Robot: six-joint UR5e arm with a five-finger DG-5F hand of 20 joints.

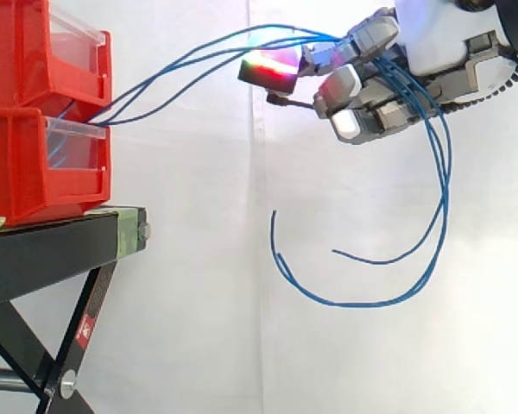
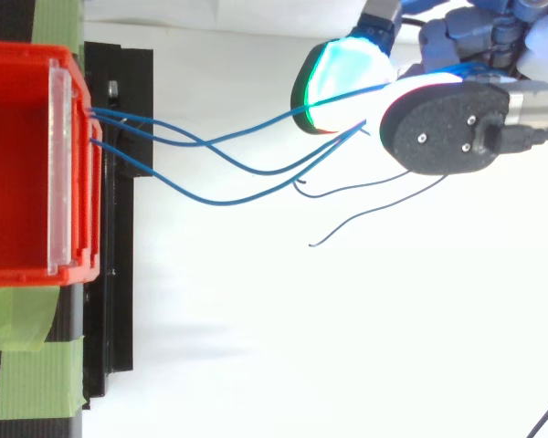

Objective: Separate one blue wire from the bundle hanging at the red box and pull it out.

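Three blue wires (image 1: pixel 181 65) run from the front of the stacked red bins (image 1: pixel 17 164) up and to the right into my hand (image 1: pixel 371 95). The fingers are curled round the wires, which pass between them together. Past the hand the wires droop in long loops, and their free ends (image 1: pixel 363 302) hang in the air. In the top view the blue wires (image 2: pixel 219 146) leave the red bin (image 2: pixel 18 164) at its clear front edge and cross each other on the way to the hand (image 2: pixel 447 128). One fingertip pad (image 2: pixel 342 82) glows cyan.
The bins stand on a black stand (image 1: pixel 52 250) with crossed legs at the left. Green tape (image 2: pixel 27 365) holds the bin to the stand. A white curtain hangs behind, and open space lies between the stand and the hand.
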